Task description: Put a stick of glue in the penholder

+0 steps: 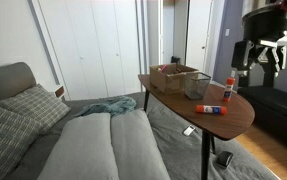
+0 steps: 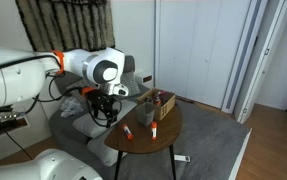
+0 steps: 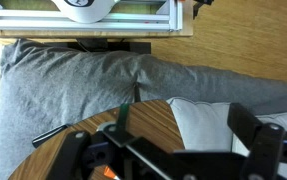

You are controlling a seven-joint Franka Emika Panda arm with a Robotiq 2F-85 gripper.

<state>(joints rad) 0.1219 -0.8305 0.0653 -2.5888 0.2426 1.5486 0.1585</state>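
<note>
The stick of glue [image 1: 211, 108] lies flat on the oval wooden table [image 1: 238, 118], near its front edge; it also shows in an exterior view [image 2: 128, 132]. The grey mesh penholder [image 1: 197, 86] stands behind it, next to the brown box [image 1: 173, 74]. My gripper [image 1: 246, 68] hangs above the table's end, higher than the second, upright stick of glue, and touches nothing. In the wrist view my gripper [image 3: 163, 150] is open and empty, with the wooden tabletop [image 3: 88, 125] below its fingers. The penholder is out of the wrist view.
A grey sofa with cushions [image 1: 93, 140] adjoins the table. An upright stick of glue [image 2: 155, 128] and the brown box [image 2: 161, 103] share the tabletop. A small white object [image 1: 188, 130] lies on the floor. A dark pen-like item [image 3: 48, 133] lies on grey fabric.
</note>
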